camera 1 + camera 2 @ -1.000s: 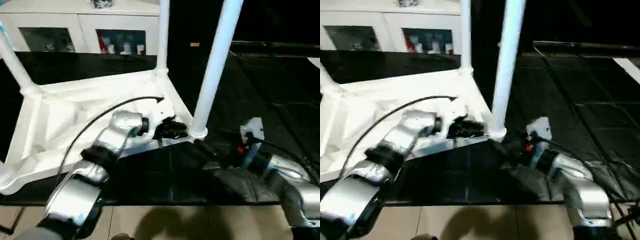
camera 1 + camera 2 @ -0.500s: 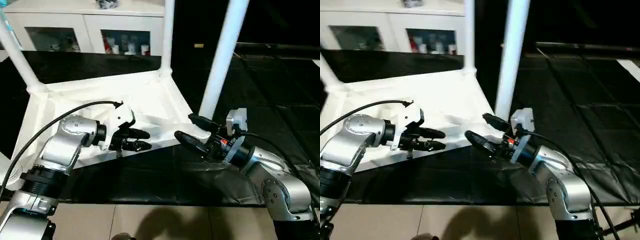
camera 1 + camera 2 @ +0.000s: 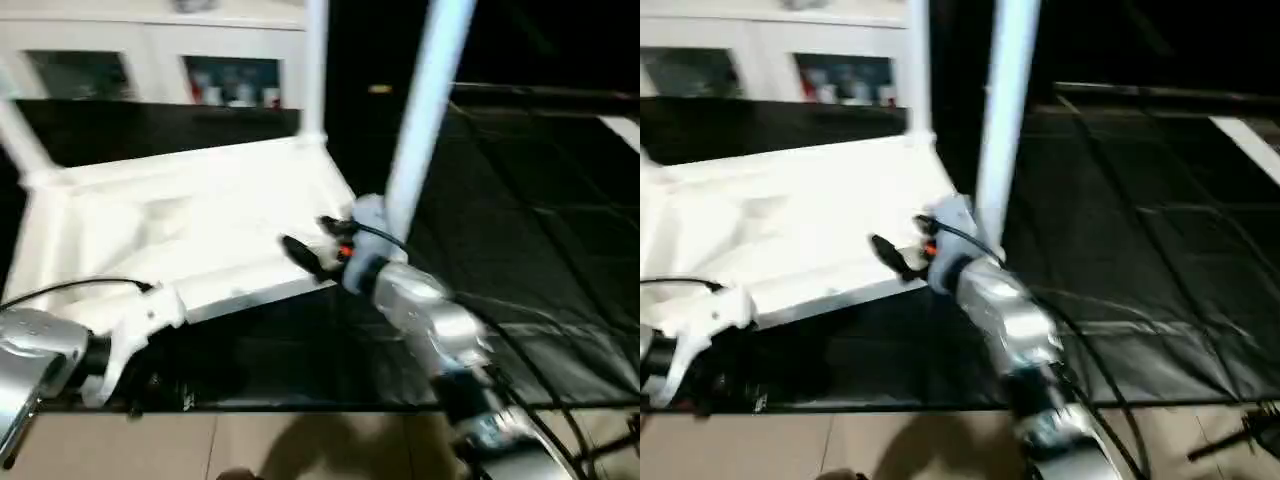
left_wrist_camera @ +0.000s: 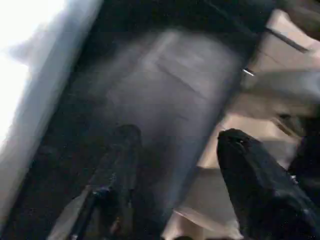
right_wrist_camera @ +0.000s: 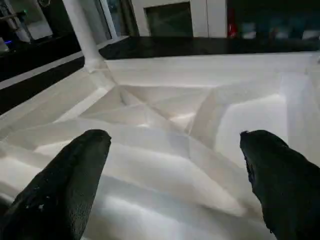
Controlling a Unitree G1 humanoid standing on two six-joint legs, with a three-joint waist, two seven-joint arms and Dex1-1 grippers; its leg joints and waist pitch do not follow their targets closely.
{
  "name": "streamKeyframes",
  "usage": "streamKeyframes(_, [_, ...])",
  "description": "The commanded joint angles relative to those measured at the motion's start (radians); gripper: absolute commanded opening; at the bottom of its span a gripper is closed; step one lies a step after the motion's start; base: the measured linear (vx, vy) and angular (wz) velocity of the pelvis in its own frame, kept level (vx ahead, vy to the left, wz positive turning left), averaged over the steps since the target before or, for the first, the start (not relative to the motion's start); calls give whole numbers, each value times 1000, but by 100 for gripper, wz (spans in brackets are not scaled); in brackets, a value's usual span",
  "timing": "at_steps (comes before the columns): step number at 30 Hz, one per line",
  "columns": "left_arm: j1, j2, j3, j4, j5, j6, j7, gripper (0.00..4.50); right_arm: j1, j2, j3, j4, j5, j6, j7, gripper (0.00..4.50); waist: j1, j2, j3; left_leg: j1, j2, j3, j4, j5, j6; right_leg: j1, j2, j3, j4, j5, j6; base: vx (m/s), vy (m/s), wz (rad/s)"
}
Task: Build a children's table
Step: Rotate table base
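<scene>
Left end effector (image 4: 175,165), now withdrawn from the table (image 3: 190,225) toward the black mat's (image 3: 520,230) near edge, is standing with fingers parted, empty. Right end effector (image 5: 175,175) is now reaching over the upturned table's ribbed underside, spread wide, empty. Legs (image 3: 425,110) are pointing upward. White cabinet (image 3: 150,70) is standing behind.

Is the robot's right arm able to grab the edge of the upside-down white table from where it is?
Probably yes. The right gripper is open and hovers right at the table top's near edge, beside the corner leg, with nothing between them.
</scene>
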Motion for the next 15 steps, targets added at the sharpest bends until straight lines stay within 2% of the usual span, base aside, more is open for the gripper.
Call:
streamKeyframes(1, [-2, 7, 8, -16, -1, 14, 40, 311, -15, -8, -24, 31, -17, -27, -3, 450, -7, 25, -58, 18, 18, -6, -70, -225, -45, 41, -63, 50, -64, -109, -164, 0, 0, 0])
streamKeyframes(4, [16, 19, 7, -28, 3, 27, 63, 336, -29, -8, -36, 74, -37, -64, -25, 450, -11, 20, -60, 15, 15, -5, -68, -219, -44, 45, -64, 50, -64, -108, -162, 0, 0, 0])
streamKeyframes(5, [18, 17, 7, -25, 8, 29, 74, 343, -35, -9, -45, 90, -43, -76, -44, 450, -12, 24, -60, 13, 15, -5, -67, -216, -46, 45, -64, 51, -64, -108, -161, 0, 0, 0])
streamKeyframes(6, [19, 11, 2, -30, 26, 54, 109, 352, -61, -16, -71, 159, -59, -123, -112, 450, -17, 24, -61, 15, 15, -5, -65, -216, -54, 43, -63, 51, -64, -113, -165, 0, 0, 0])
streamKeyframes(8, [19, 10, -5, -28, 36, 59, 122, 360, -70, -24, -82, 184, -60, -143, -138, 450, -19, 22, -60, 14, 13, -4, -64, -218, -51, 45, -61, 51, -64, -112, -165, 0, 0, 0])
streamKeyframes(9, [19, 11, -12, -26, 41, 61, 128, 370, -76, -30, -91, 197, -59, -154, -154, 450, -20, 23, -59, 16, 15, -4, -64, -227, -49, 42, -62, 51, -66, -125, -162, 0, 0, 0])
streamKeyframes(10, [18, 8, -24, -18, 42, 60, 142, 380, -81, -38, -111, 208, -53, -162, -173, 450, -20, 24, -61, 17, 14, -4, -62, -228, -48, 42, -61, 51, -65, -125, -162, 0, 0, 0])
streamKeyframes(11, [13, -1, -40, -2, 47, 55, 165, 389, -86, -51, -134, 222, -51, -175, -196, 450, -20, 21, -61, 17, 14, -3, -62, -227, -46, 42, -60, 51, -65, -122, -161, 0, 0, 0])
streamKeyframes(12, [5, -11, -55, 17, 55, 45, 191, 395, -92, -65, -154, 240, -53, -187, -214, 450, -18, 24, -60, 19, 15, -3, -62, -234, -47, 40, -59, 51, -64, -126, -160, 0, 0, 0])
streamKeyframes(13, [2, -16, -60, 25, 60, 40, 202, 401, -94, -72, -161, 247, -56, -191, -220, 450, -15, 25, -62, 22, 15, -3, -61, -241, -48, 38, -58, 50, -64, -123, -158, 0, 0, 0])
streamKeyframes(14, [-9, -29, -68, 46, 74, 21, 228, 422, -98, -85, -174, 264, -58, -203, -234, 450, -11, 27, -63, 20, 14, -3, -60, -233, -48, 40, -57, 50, -62, -107, -157, 0, 0, 0])
streamKeyframes(15, [-17, -38, -73, 60, 84, 8, 246, 422, -102, -93, -182, 276, -60, -212, -244, 450, -11, 26, -63, 19, 14, -3, -60, -233, -48, 40, -56, 49, -63, -106, -156, 0, 0, 0])
